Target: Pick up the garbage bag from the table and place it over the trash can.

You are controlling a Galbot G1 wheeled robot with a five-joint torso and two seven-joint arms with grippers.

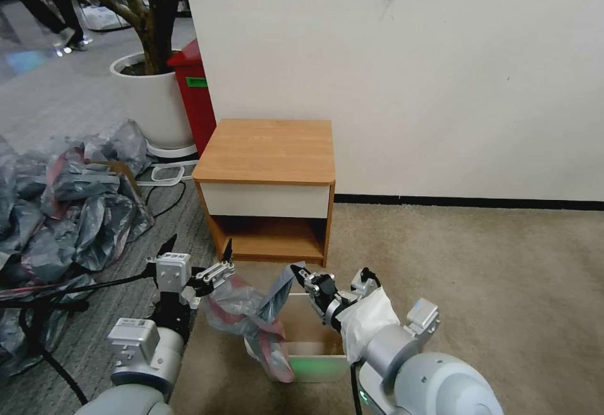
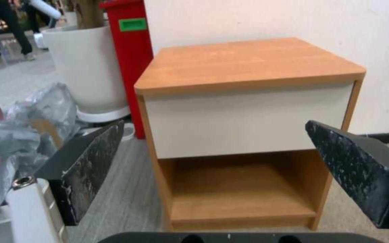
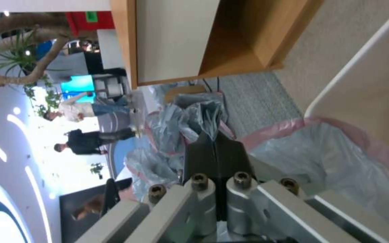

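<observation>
the garbage bag [image 1: 255, 314] hangs over the left rim of the trash can [image 1: 314, 365], its length running left to right between the arms. the right gripper [image 1: 301, 275] pinches its far-right corner, fingers closed. the left gripper [image 1: 198, 258], wide open and holding nothing, hovers just left.

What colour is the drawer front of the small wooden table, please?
White, or slightly off-white, set in the light-brown wooden table; the drawer front shows best in the left wrist view.

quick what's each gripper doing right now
Left gripper: open, holding nothing, beside the bag.
Right gripper: shut on the bag's edge, over the trash can.
</observation>
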